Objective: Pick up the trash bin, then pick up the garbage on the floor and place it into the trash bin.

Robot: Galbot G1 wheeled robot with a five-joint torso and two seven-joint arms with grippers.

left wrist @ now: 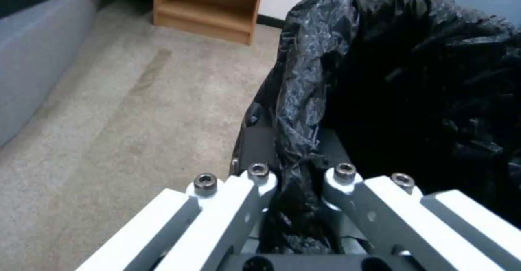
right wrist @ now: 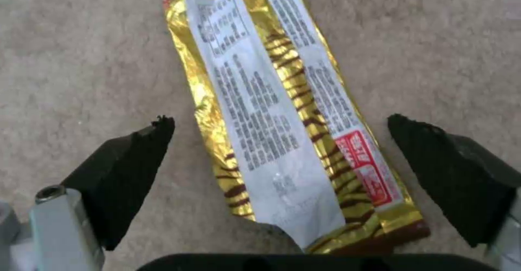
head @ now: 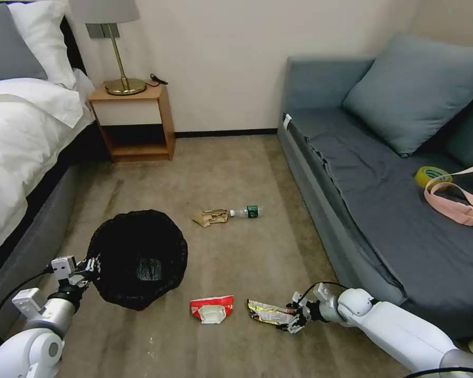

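I have the trash bin (head: 137,258) on my left, its black bag (left wrist: 412,79) folded over the rim so none of the white shell shows from the head camera. My left gripper (head: 89,266) is clenched on the rim at the bin's left side; in the left wrist view the bag plastic is bunched between the two fingers. That arm reaches in from the lower left corner with the elbow low, beside the bed (head: 21,131). Whether the bin is resting on the carpet (head: 236,157) or just off it I cannot tell.

Right of the bin, near its lower edge, lies the red-and-white wrapper (head: 211,307), and just beside that the gold-black snack wrapper (head: 268,313). My right gripper (head: 296,316) sits at the wrapper's right end, the arm stretched low along the front of the sofa (head: 383,173). In the right wrist view the black fingertips (right wrist: 136,161) are spread wide, one on each side of the wrapper (right wrist: 287,132), not touching it; its upper end is cut off by the top edge of the view.

Farther out, the brown paper bag (head: 210,217) and the small bottle (head: 245,212) lie end to end on the carpet.
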